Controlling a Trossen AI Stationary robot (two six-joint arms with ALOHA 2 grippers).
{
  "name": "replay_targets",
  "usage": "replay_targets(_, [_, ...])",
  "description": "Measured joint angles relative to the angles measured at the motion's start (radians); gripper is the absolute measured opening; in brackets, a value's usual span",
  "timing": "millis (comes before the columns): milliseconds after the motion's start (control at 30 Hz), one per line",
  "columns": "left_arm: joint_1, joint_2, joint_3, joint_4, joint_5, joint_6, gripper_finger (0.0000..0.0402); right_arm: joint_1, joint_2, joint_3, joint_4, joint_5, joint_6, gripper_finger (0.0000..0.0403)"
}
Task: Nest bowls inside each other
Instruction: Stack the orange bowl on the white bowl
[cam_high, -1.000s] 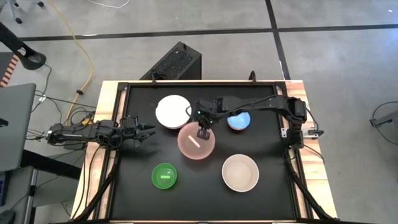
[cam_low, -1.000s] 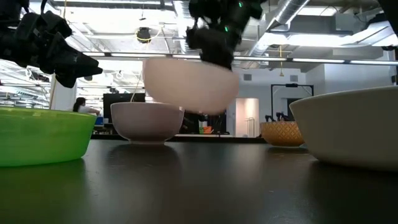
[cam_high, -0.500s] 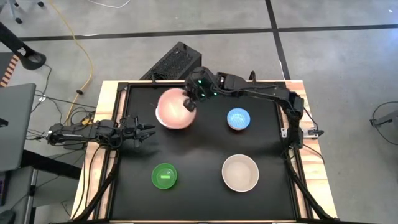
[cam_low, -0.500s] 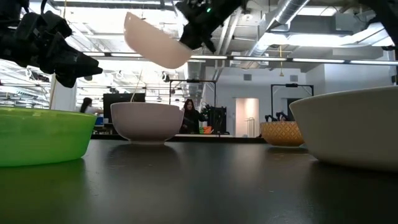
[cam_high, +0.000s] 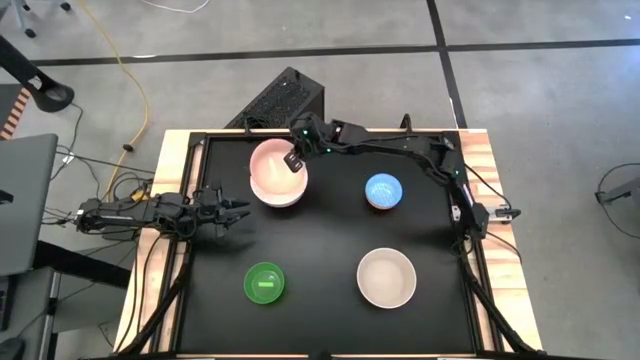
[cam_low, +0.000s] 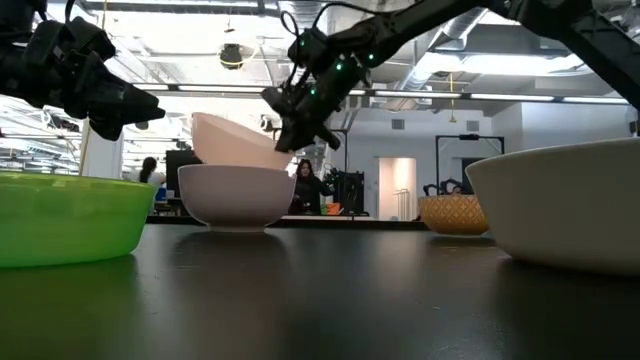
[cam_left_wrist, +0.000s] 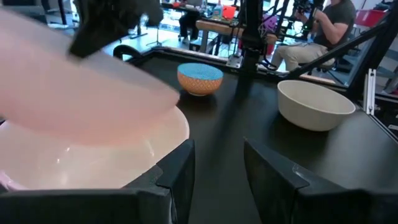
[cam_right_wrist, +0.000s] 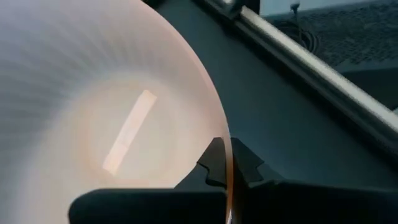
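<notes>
My right gripper (cam_high: 295, 160) is shut on the pink bowl (cam_high: 272, 168), which hangs tilted over the white bowl (cam_high: 284, 200) at the table's far left. In the low view the pink bowl (cam_low: 232, 140) dips behind the white bowl's rim (cam_low: 235, 170). The blue bowl (cam_high: 383, 191) rests on its base at the far right, the green bowl (cam_high: 265, 283) at the near left and the cream bowl (cam_high: 387, 278) at the near right. My left gripper (cam_high: 238, 210) waits open at the table's left edge, pointing level past the white bowl's near side. My right gripper pinches the pink bowl's rim (cam_right_wrist: 225, 140) on its far-right side, one finger inside the bowl and one outside. The fingers slant down from the table's far right. The bowl hangs tilted with its underside in the white bowl's mouth; whether the two bowls touch I cannot tell.
A raised black frame (cam_high: 455, 215) runs round the table. A black box (cam_high: 285, 100) stands on the floor beyond the far edge. Bare black table top lies in the middle (cam_high: 325, 240). People show in the room behind (cam_low: 305, 185).
My right gripper has carried the pink bowl from over the table's middle up and toward the far left, then down onto the white bowl. Its wrist has rolled and the bowl has tipped on the way. The gripper has stayed shut on the bowl's rim.
</notes>
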Motion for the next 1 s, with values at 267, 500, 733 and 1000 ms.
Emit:
replay_targets(267, [0.000, 0.000, 0.000, 0.000, 0.000, 0.002, 0.0128, 0.002, 0.030, 0.002, 0.019, 0.015, 0.021, 0.0006])
replay_targets(500, [0.000, 0.000, 0.000, -0.001, 0.000, 0.002, 0.0128, 0.003, 0.031, 0.001, -0.019, 0.020, 0.018, 0.0006])
replay_targets(733, [0.000, 0.000, 0.000, -0.001, 0.000, 0.002, 0.0128, 0.005, 0.031, 0.001, -0.023, 0.021, 0.019, 0.0050])
replay_targets(1000, [0.000, 0.000, 0.000, 0.000, 0.000, 0.001, 0.0128, 0.025, 0.031, 0.001, -0.024, 0.038, 0.007, 0.0103])
